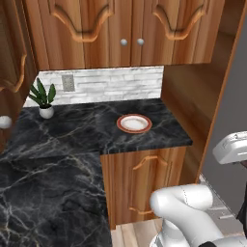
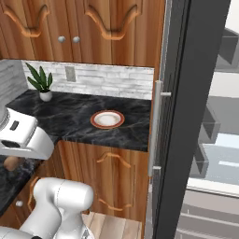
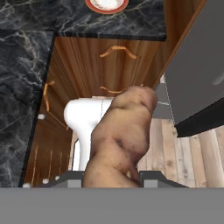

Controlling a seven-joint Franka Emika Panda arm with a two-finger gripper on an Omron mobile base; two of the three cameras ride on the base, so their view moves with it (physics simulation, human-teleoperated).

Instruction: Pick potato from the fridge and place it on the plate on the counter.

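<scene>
Potato (image 3: 120,140): brown, knobbly, oblong; judged firm, light, not fragile, skin giving fair friction. Clamped between the fingers at its lower end, held in the air over the floor. Best held across the narrow middle. Plate (image 1: 134,123): bare, on the tabletop (image 1: 72,130).

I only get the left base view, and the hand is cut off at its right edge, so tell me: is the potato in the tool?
Observer: Yes. In the hand view the potato sits clamped in the tool.
Operator: Is it over the plate?
Observer: No. The hand view has the plate far off at its top edge, with the cabinet front and wooden floor behind the potato.
Operator: And the fridge?
Observer: The right base view shows the fridge door open, its grey shelves exposed.
</scene>
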